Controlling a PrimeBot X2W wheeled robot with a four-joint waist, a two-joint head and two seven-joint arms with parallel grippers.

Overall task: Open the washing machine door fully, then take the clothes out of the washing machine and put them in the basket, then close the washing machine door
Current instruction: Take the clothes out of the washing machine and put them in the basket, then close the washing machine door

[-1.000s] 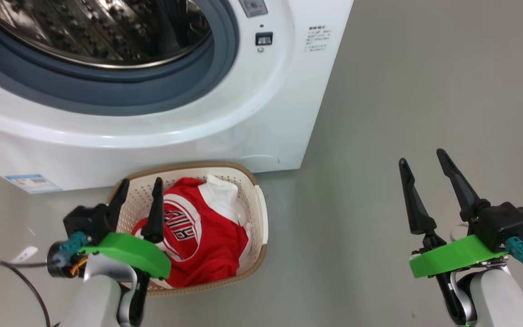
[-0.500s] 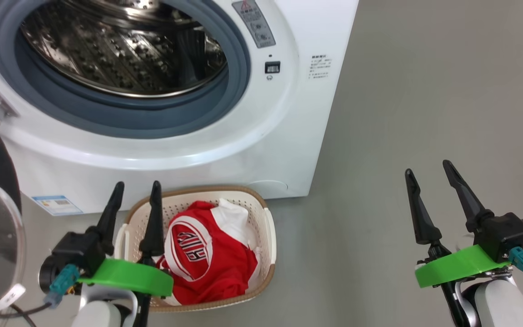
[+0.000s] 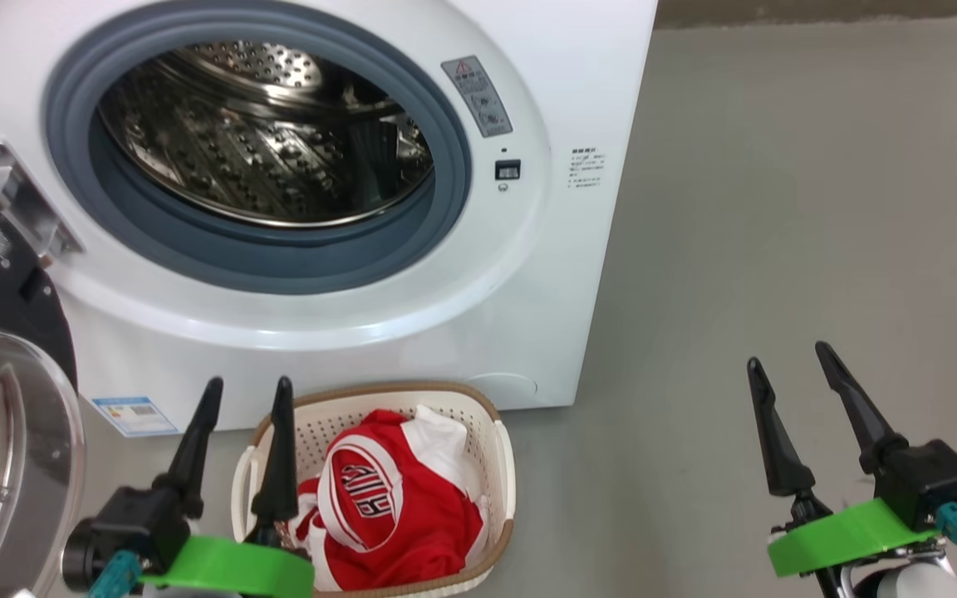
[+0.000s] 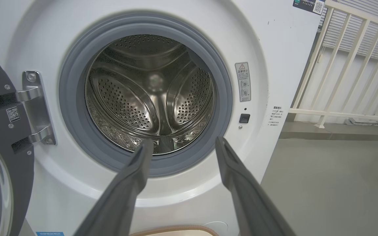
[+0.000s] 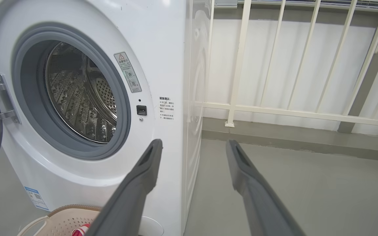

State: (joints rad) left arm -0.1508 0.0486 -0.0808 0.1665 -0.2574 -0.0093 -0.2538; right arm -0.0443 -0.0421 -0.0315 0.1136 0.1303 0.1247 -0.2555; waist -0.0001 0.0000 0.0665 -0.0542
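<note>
- the big white boxy front-loading washing machine [image 3: 528, 274] shows more of its empty steel drum [image 3: 262, 158] than a second ago: the head view rose and nothing moved.
- the round glossy black door [image 3: 5, 299] hangs open at the machine's left.
- the cream perforated basket [image 3: 503, 465] sits before the machine and holds the red-and-white clothes [image 3: 412, 515]; only closing the door remains, i judge.
- the left pincer [image 3: 248, 386] by the basket and the right pincer [image 3: 787, 357] off to the machine's right gape wide, empty.

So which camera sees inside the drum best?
The left wrist view: it faces the drum straight on, showing its back wall and ribs. The head view looks in slanting from above. The right wrist view sees it slantwise from one side, mostly a side wall.
</note>
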